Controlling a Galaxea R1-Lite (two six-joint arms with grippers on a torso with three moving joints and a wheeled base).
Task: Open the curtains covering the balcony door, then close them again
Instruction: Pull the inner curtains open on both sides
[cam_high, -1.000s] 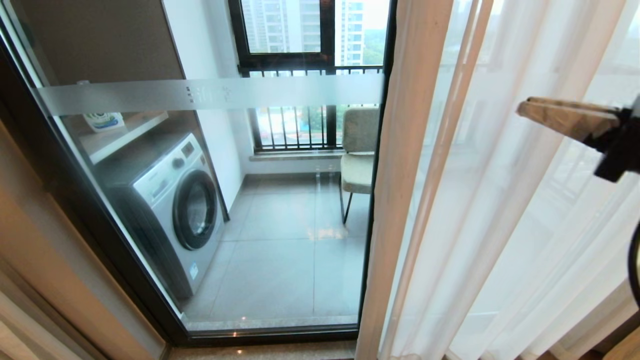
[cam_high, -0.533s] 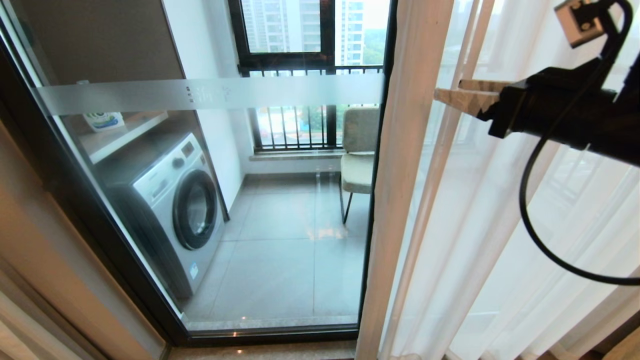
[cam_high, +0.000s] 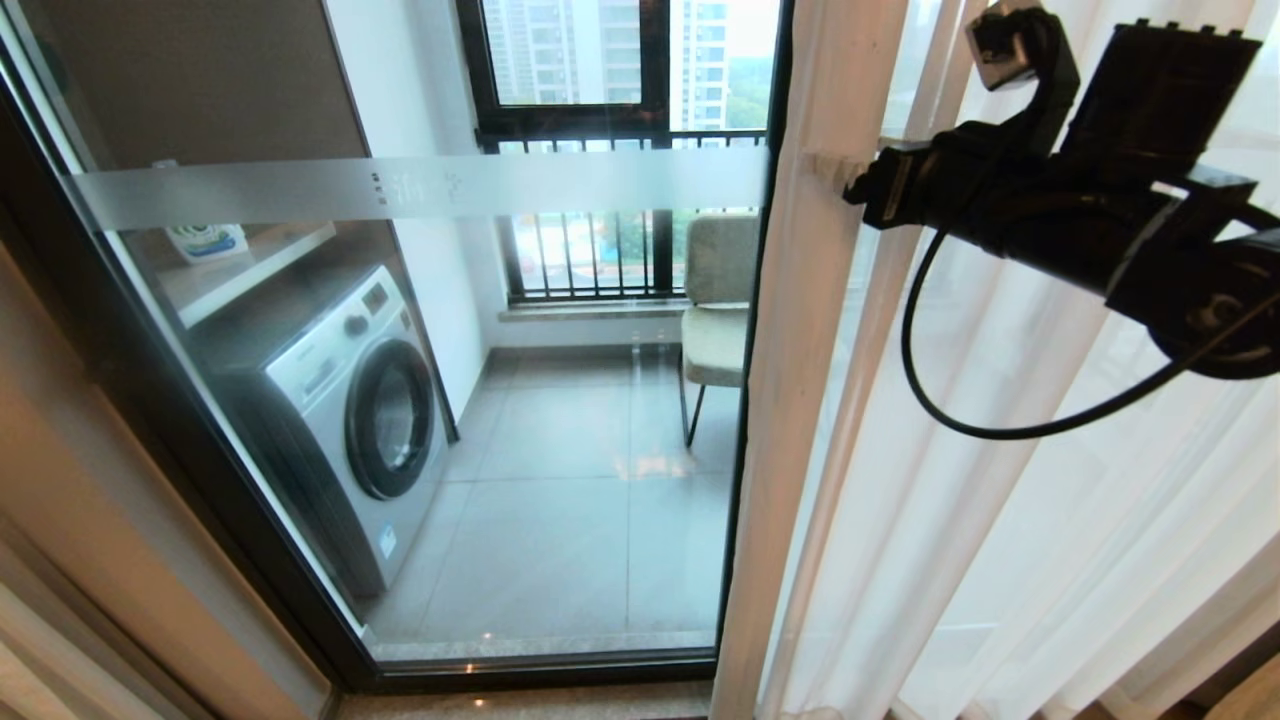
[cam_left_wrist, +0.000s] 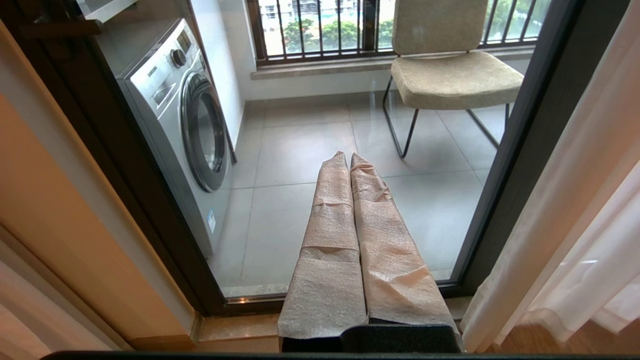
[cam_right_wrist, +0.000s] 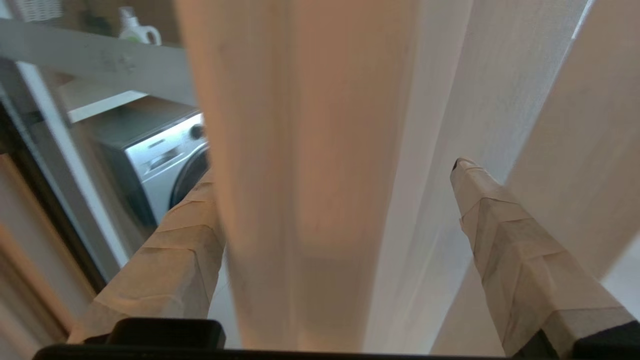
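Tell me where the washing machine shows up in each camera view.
Head view: washing machine at lower left, behind the glass door.
Left wrist view: upper left, beside the chair.
Right wrist view: partly visible at left, cut off by the curtain.
Shared landmark: the curtain's edge.

Curtains (cam_right_wrist: 300, 165) between spread tool (cam_right_wrist: 335, 210) fingers (cam_right_wrist: 520, 260)

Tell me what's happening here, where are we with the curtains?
The right gripper is up at the leading edge of the curtains, fingers spread wide with the thick beige hem between them, not yet clamped. Most of the balcony door glass is uncovered, showing the washing machine and chair outside; the curtains hang bunched toward the right. The left gripper is shut and empty, held low in front of the glass.
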